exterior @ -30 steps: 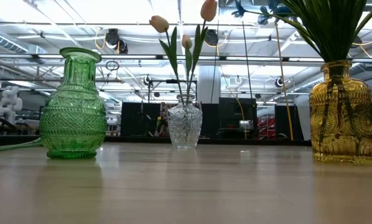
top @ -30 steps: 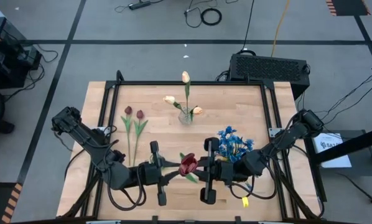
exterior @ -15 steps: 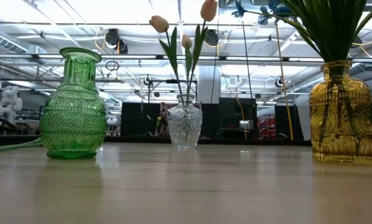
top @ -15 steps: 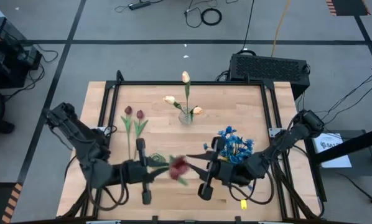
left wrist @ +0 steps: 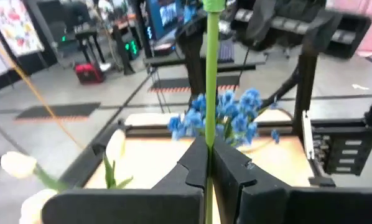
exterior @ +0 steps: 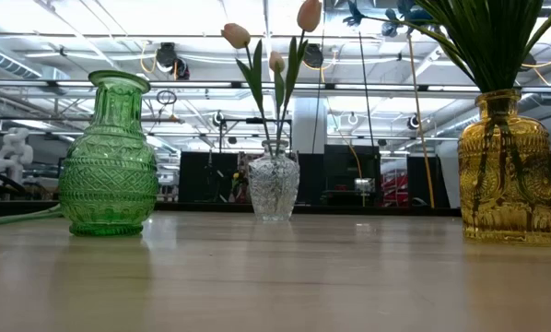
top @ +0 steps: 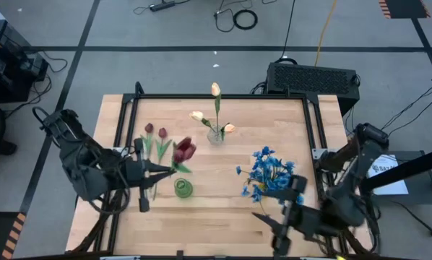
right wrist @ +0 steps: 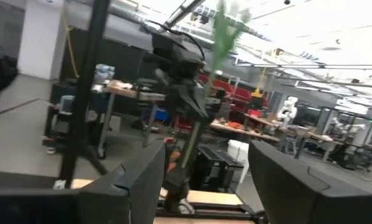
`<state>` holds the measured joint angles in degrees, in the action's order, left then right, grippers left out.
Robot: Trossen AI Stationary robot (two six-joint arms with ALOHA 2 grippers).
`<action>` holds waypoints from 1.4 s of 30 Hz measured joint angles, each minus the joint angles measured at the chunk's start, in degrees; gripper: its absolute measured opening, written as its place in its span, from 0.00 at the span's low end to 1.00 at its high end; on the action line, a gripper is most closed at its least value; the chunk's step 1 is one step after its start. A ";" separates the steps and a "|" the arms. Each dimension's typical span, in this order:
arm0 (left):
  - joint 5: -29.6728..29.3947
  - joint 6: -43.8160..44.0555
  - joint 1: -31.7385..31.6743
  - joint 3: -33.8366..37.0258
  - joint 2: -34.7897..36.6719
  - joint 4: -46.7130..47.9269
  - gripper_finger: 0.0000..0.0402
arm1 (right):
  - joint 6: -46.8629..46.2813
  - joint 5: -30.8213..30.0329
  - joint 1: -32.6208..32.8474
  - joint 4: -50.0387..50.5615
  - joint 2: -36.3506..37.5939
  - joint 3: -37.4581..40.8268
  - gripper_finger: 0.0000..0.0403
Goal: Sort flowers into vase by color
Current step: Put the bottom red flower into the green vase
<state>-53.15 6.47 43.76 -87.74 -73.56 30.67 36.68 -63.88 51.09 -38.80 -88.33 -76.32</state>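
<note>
Between left pincer [left wrist: 208, 163] fingers, red tulip [top: 183, 151]

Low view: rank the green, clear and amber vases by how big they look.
1. Green vase, though the amber one sits nearer the camera.
2. Amber vase, close to it in height.
3. Clear vase, smallest, but farthest back.
</note>
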 joint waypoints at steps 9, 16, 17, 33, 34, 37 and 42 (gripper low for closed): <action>-10.53 11.83 2.13 10.64 -0.07 -1.07 0.03 | 2.91 -11.01 9.54 1.93 0.32 0.00 0.53; -14.96 11.07 2.61 24.97 -0.17 -21.13 0.03 | 1.52 -15.71 12.11 3.82 0.32 0.00 0.52; -15.86 11.09 2.61 27.14 -0.19 -24.34 0.03 | 1.53 -16.27 12.10 3.87 0.32 0.01 0.52; -17.06 2.58 2.87 50.98 -0.19 -64.18 0.03 | 1.97 -18.93 11.84 5.97 0.28 0.00 0.52; -17.11 1.57 2.87 51.58 -0.19 -66.08 0.03 | 1.97 -18.91 11.76 6.05 0.28 0.01 0.52; -17.09 0.44 2.87 51.98 -0.19 -67.88 0.03 | 1.98 -18.91 11.58 6.43 0.28 0.01 0.52; -18.92 0.59 2.87 52.01 -0.90 -64.91 0.03 | 1.97 -18.90 11.50 7.93 0.28 0.01 0.52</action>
<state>-72.07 7.07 46.63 -35.73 -74.46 -34.24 38.65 -82.78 62.59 -30.87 -88.05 -76.31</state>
